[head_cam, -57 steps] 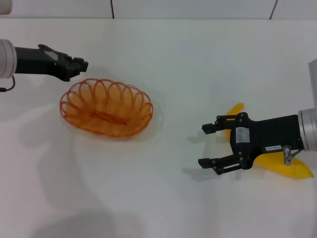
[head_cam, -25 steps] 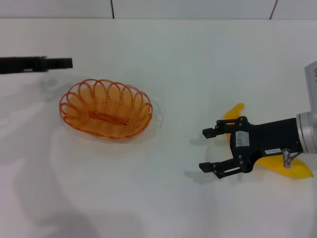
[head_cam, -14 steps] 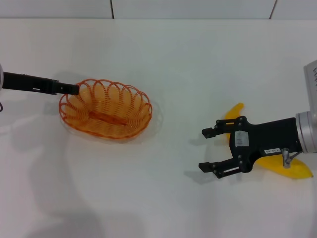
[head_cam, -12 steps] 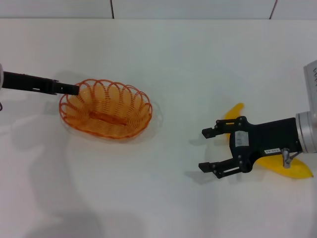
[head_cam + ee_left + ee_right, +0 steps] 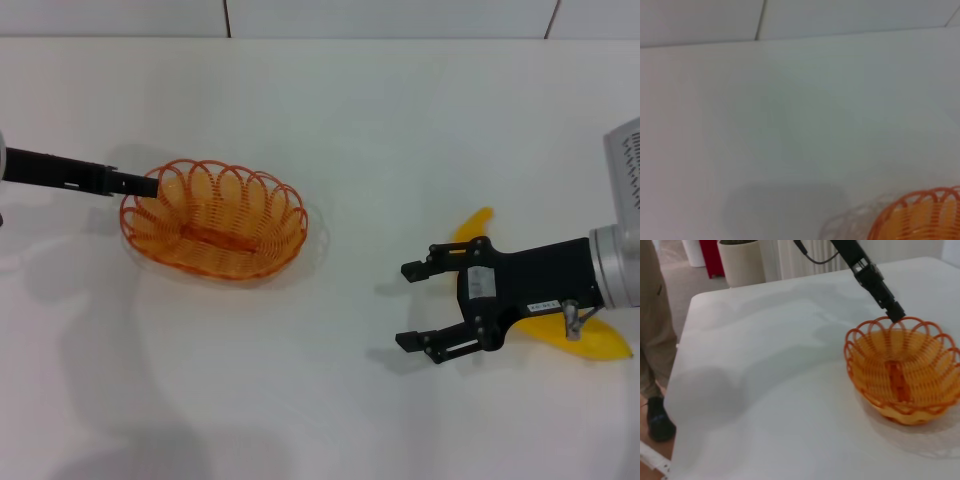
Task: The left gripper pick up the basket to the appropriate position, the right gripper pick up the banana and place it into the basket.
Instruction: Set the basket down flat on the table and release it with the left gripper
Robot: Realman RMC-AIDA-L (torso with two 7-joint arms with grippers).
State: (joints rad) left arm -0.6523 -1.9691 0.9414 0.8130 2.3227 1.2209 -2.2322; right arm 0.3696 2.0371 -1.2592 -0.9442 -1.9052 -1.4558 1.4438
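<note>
From the head camera, the left gripper point(image 5: 150, 185) reaches in flat from nine o'clock, its tip at the basket point(image 5: 214, 218) rim; whether its jaws are apart or together I cannot tell. The basket sits on the white desk point(image 5: 360, 130), long axis running roughly nine to three o'clock. At four o'clock, the right gripper point(image 5: 412, 306) hovers over the banana point(image 5: 592, 340), jaws spread wide, pointing toward nine. The banana runs eleven to four.

The left wrist camera shows only a corner of the basket.

The right wrist camera shows the left gripper's tip touching the basket's rim.
</note>
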